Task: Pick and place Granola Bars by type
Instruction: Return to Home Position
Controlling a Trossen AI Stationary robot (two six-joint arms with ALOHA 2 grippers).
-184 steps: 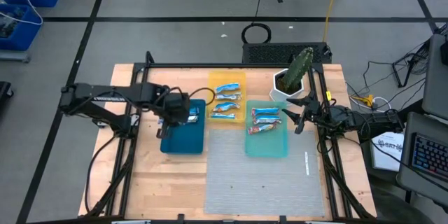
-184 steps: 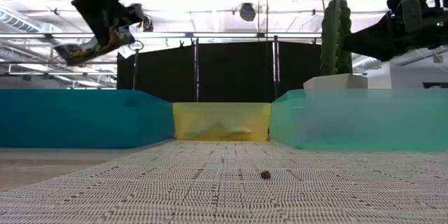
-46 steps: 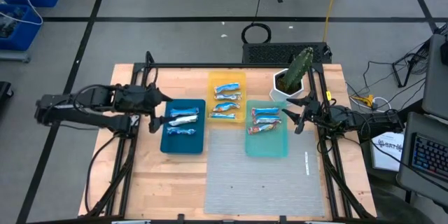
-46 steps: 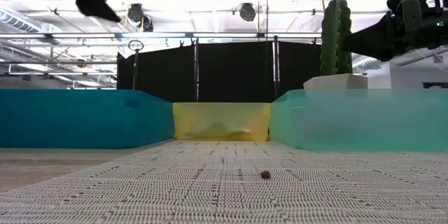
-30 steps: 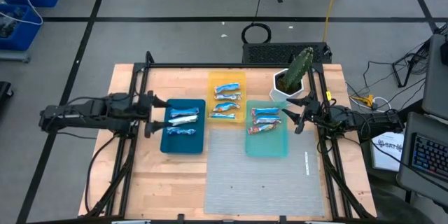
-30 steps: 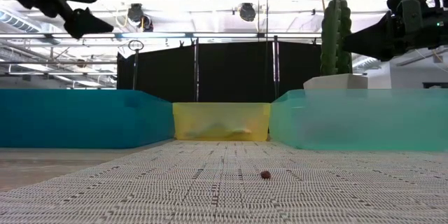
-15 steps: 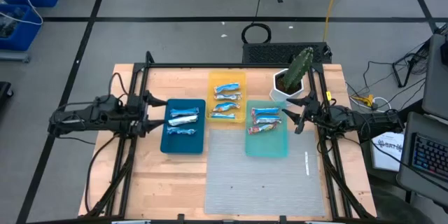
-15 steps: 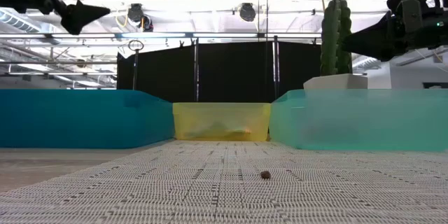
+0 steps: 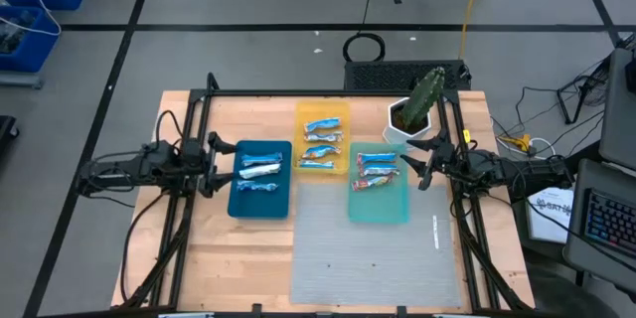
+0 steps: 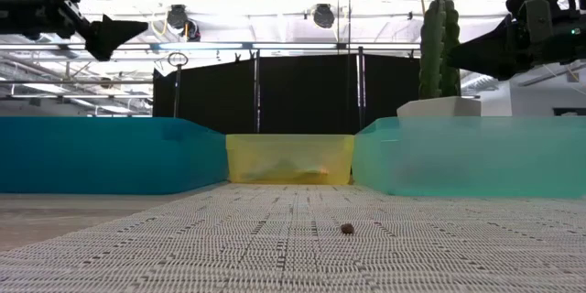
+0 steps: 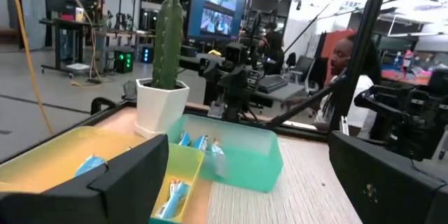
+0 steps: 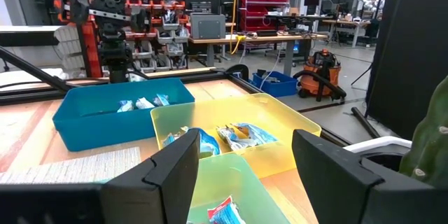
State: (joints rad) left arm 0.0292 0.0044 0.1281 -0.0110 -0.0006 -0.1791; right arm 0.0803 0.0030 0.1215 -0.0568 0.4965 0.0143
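The granola bars lie sorted in three trays side by side. Three are in the blue tray (image 9: 260, 199), four blue-and-white ones (image 9: 320, 149) in the yellow tray (image 9: 323, 109), and two blue ones plus a reddish one (image 9: 373, 185) in the teal tray (image 9: 379, 207). My left gripper (image 9: 212, 164) hovers open and level just left of the blue tray, high above the table (image 10: 114, 5). My right gripper (image 9: 418, 163) hovers open and level to the right of the teal tray (image 10: 462, 55). Neither holds anything.
A cactus in a white pot (image 9: 415, 109) stands at the far right, behind the teal tray. A grey mat (image 9: 373, 248) covers the near middle of the table, with a small dark crumb (image 10: 347, 229) on it. Black frame rails run along both table sides. A person (image 11: 343, 70) sits beyond the table.
My left gripper has tipped up from a downward slant to level and risen a little beside the blue tray, while its arm has folded back toward the table's left edge. It has opened. The bar it held now lies in the blue tray; the other bars and the right arm have not moved.
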